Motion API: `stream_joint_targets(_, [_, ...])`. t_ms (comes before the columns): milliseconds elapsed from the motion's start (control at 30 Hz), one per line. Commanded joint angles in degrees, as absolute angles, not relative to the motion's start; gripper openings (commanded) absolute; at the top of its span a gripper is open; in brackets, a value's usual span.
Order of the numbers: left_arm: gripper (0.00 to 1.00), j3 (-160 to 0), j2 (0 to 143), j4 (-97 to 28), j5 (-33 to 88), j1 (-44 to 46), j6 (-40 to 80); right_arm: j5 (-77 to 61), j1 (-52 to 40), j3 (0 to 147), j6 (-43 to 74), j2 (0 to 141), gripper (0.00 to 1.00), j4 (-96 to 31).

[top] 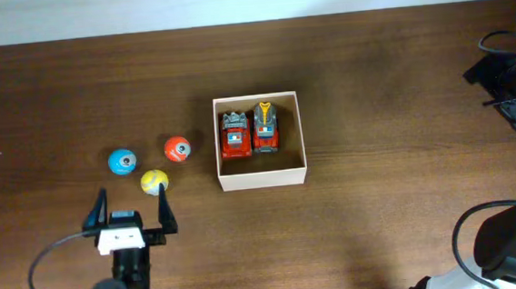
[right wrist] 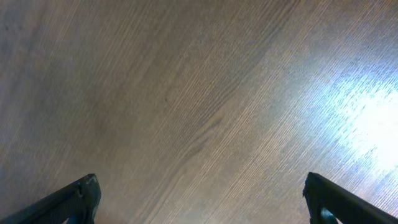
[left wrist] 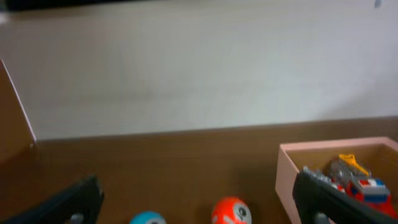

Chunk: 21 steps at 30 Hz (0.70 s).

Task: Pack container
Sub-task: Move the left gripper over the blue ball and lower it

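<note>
The container (top: 262, 178) sits mid-table (top: 380, 200), a little nearer the far edge, with two toy trucks abreast inside (the red truck (top: 234, 134) toward the left edge, the grey truck (top: 266, 128) beside it). A blue ball (top: 122, 160), orange ball (top: 177, 149) and yellow ball (top: 154, 181) lie toward the left edge. The left gripper (top: 131, 195) hovers near the front edge, fingers apart, just short of the yellow ball. The right gripper (right wrist: 199, 186), fingers also spread, hangs over the table by the right edge.

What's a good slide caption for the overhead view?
Left gripper open near blue ball, orange ball and yellow ball; container holds two toy trucks side by side.
</note>
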<state>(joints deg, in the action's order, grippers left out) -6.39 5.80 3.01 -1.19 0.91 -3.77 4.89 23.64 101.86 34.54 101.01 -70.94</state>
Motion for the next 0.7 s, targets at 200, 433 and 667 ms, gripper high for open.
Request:
stream_joint_targets(200, [0.99,-42.83,37.12,-15.44,-0.51,-4.21,-10.15,4.71,23.64,101.51,35.22,101.03,0.99,-70.98])
stream_joint_targets(433, [0.99,-62.67,56.75,-40.49,7.35,-4.56,-9.96,4.71,23.64,101.51,35.22,101.03,0.99,-70.98])
stream_joint_targets(667, [0.99,-65.49,64.75,-52.01,22.96,-4.56,-9.93,4.71,23.64,101.51,35.22,101.03,0.99,-70.98])
